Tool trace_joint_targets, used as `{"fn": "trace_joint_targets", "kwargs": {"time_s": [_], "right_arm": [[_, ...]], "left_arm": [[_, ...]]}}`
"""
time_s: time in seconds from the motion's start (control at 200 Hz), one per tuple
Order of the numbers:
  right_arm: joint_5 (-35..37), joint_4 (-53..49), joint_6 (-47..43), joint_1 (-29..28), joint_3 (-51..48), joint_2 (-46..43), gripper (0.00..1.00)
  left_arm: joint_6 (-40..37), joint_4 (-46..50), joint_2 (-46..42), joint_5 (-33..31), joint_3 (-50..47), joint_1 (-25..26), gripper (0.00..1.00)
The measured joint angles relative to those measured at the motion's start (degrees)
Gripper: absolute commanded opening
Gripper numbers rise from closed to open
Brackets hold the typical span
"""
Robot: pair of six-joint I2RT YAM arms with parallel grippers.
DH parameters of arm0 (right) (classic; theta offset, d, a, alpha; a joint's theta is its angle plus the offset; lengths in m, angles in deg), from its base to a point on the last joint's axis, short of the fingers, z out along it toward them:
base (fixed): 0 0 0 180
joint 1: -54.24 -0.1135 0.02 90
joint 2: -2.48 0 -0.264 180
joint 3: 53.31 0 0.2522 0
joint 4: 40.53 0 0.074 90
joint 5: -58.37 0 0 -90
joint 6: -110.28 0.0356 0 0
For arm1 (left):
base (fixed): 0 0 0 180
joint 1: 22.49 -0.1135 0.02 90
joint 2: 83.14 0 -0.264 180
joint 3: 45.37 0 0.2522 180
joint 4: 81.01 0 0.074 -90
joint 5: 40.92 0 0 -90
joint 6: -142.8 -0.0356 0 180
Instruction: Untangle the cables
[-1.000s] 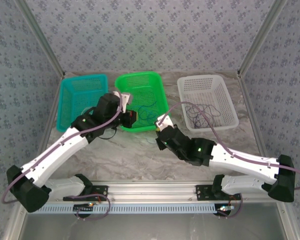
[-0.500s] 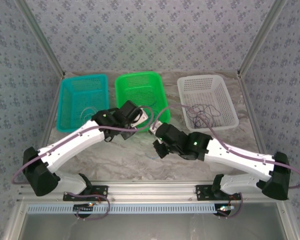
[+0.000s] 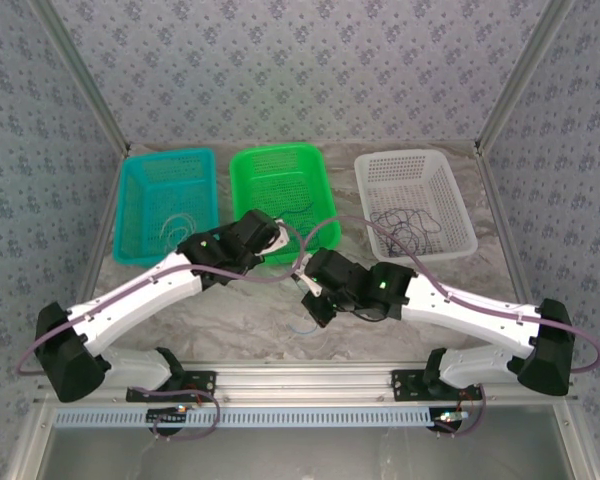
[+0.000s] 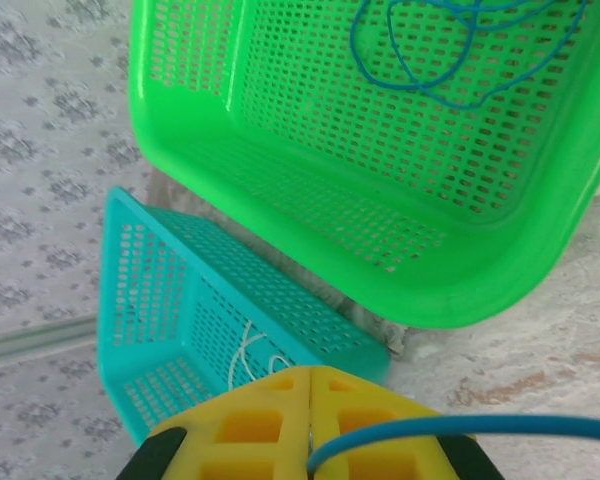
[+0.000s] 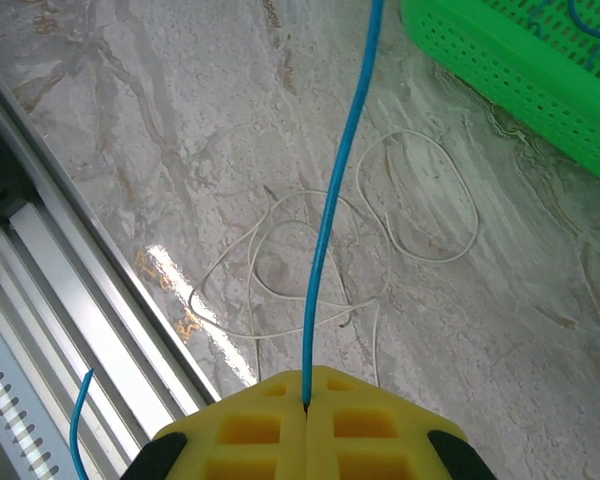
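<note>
Along the far edge of the table [image 3: 240,300] stand a teal basket [image 3: 130,212], a green basket [image 3: 280,152] and a white basket [image 3: 410,155]. The sorting looks partly done, with whitish loops [image 3: 175,225] in the teal one, blue loops [image 4: 450,50] in the green and a dark cable [image 3: 405,222] in the white. The left gripper [image 4: 310,385] and right gripper [image 5: 306,390] are each pinched tight on a blue cable [image 5: 332,200], apparently strung between them above the table's middle. That strand and the whitish cable [image 5: 325,300] lying loose toward the near edge seem still to be dealt with.
</note>
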Motion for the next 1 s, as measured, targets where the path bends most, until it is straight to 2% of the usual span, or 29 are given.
{"fn": "trace_joint_targets", "kwargs": {"time_s": [0.205,0.24,0.265,0.325,0.345,0.41,0.45,0.55,0.635,0.795,0.999], "right_arm": [[-0.61,-0.15,-1.40,0.00,0.00,0.00,0.00],[-0.59,-0.15,-1.62,0.00,0.02,0.00,0.00],[-0.57,-0.15,-1.70,0.00,0.04,0.00,0.00],[-0.52,-0.11,-1.70,0.31,0.11,0.00,0.00],[-0.52,-0.09,-1.70,0.44,0.13,0.00,0.00],[-0.55,0.09,-1.49,1.66,0.15,-0.20,0.00],[-0.66,0.35,-1.01,3.08,0.24,-0.37,0.00],[-2.03,1.46,0.87,9.11,1.44,-0.50,0.00],[-3.32,3.21,2.69,14.45,3.48,-0.42,0.00],[-5.16,5.40,5.27,20.44,11.80,2.97,0.00],[-5.97,7.13,8.22,25.64,21.62,13.27,0.00]], "left_arm": [[-4.17,-4.81,-4.44,0.39,-4.04,0.72,0.00],[-4.17,-5.62,-5.38,0.46,-4.39,0.72,0.04],[-4.09,-5.88,-5.90,0.48,-4.39,0.72,0.10],[-3.21,-6.51,-6.75,0.46,-4.31,0.72,0.38],[-2.45,-6.54,-6.88,0.48,-4.13,0.72,0.45],[0.50,-6.54,-6.97,0.50,-3.08,0.72,0.54],[2.36,-6.56,-6.97,0.52,-2.12,0.66,0.66],[8.39,-6.91,-7.37,1.25,0.74,-0.07,0.80],[13.42,-6.80,-8.72,3.02,2.62,-1.95,0.99],[21.35,-5.68,-11.89,5.33,4.48,-5.40,0.99],[29.05,-1.90,-13.57,7.98,3.65,-5.77,0.99]]}}
